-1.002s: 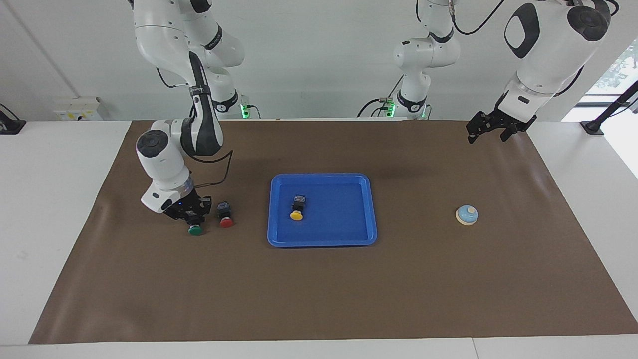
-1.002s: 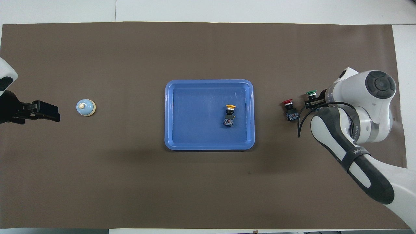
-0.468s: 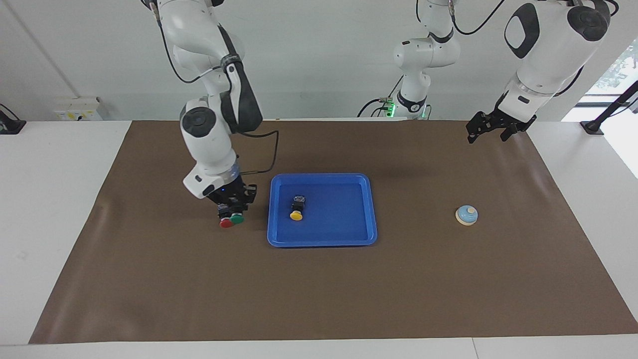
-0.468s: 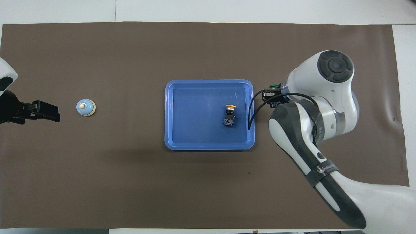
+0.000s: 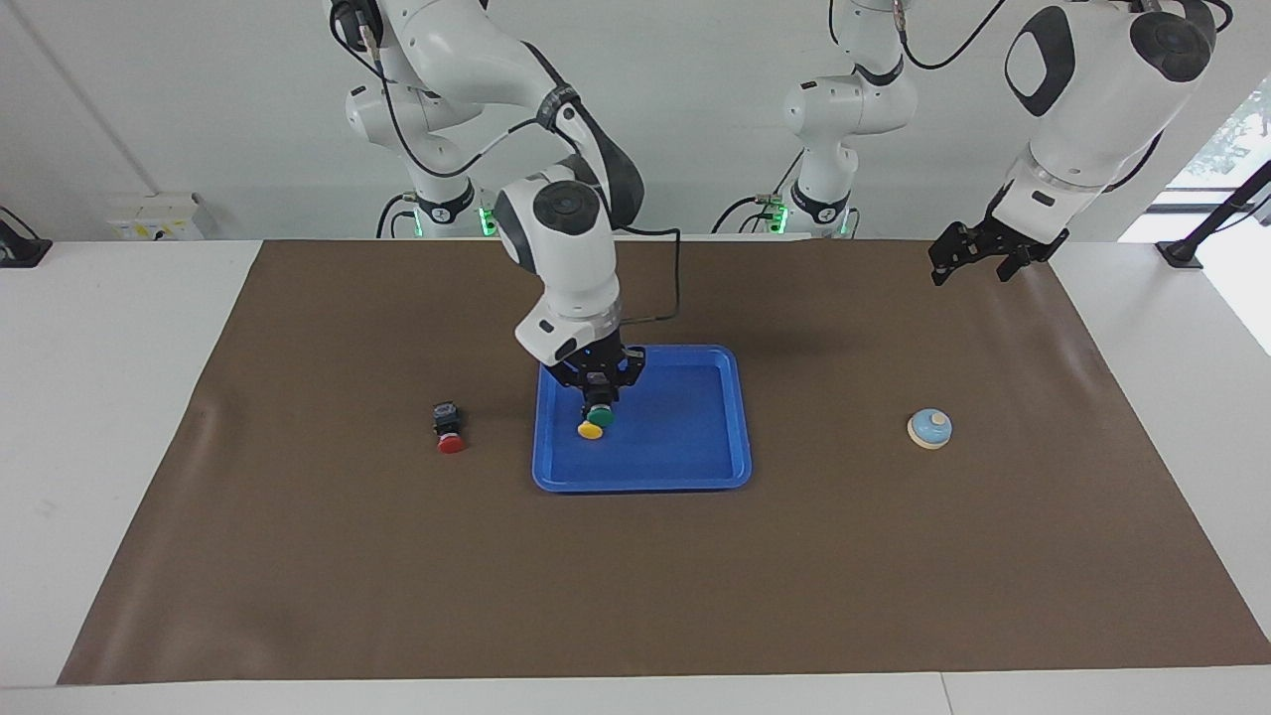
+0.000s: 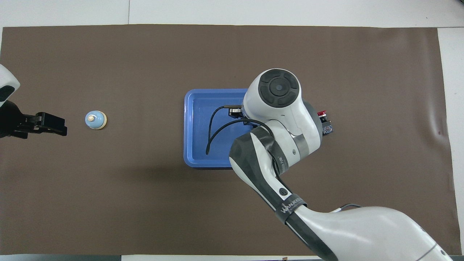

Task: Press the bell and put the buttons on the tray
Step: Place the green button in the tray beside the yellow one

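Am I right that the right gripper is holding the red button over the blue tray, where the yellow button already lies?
Not quite: the right gripper holds the green button, as the facing view shows. The red button lies on the mat. The blue tray and yellow button are as stated.

A large brown rectangular mat lies flat on the white counter, covering most of its top and leaving white margins at both ends. A white wall box sits at the plain white wall near the counter's edge.
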Controlling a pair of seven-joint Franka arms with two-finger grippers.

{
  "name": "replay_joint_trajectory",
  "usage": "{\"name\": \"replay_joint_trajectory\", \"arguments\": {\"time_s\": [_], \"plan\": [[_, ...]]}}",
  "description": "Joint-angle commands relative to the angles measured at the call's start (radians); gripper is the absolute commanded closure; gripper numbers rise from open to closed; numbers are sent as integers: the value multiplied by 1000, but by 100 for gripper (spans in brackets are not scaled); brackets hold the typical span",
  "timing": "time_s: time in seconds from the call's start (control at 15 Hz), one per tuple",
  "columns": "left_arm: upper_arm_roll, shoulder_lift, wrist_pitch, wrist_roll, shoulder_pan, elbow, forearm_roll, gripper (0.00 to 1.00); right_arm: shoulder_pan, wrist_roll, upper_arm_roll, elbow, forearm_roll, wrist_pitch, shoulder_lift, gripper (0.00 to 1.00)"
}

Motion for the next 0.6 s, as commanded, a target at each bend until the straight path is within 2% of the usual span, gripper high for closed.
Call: {"name": "replay_joint_trajectory", "arguments": {"time_s": [0.0, 0.13, 0.33, 0.4, 0.47, 0.53], "plan": [[5, -24, 18, -5, -3, -22, 11, 0, 31, 61, -7, 89, -2, 0, 95, 100], [5, -24, 18, -5, -3, -22, 11, 0, 77, 118, -8, 77, -4, 33, 107, 100], [5, -24, 18, -5, -3, -22, 11, 0, 76, 124, -10, 40, -10, 50, 107, 100], [5, -24, 18, -5, -3, -22, 11, 0, 74, 124, -10, 10, -8, 91, 104, 100], [5, -24, 18, -5, -3, -22, 11, 0, 74, 124, -10, -18, -8, 131, 101, 90], [5, -24, 18, -5, -3, -22, 11, 0, 73, 124, -10, -42, -8, 157, 96, 84]]}}
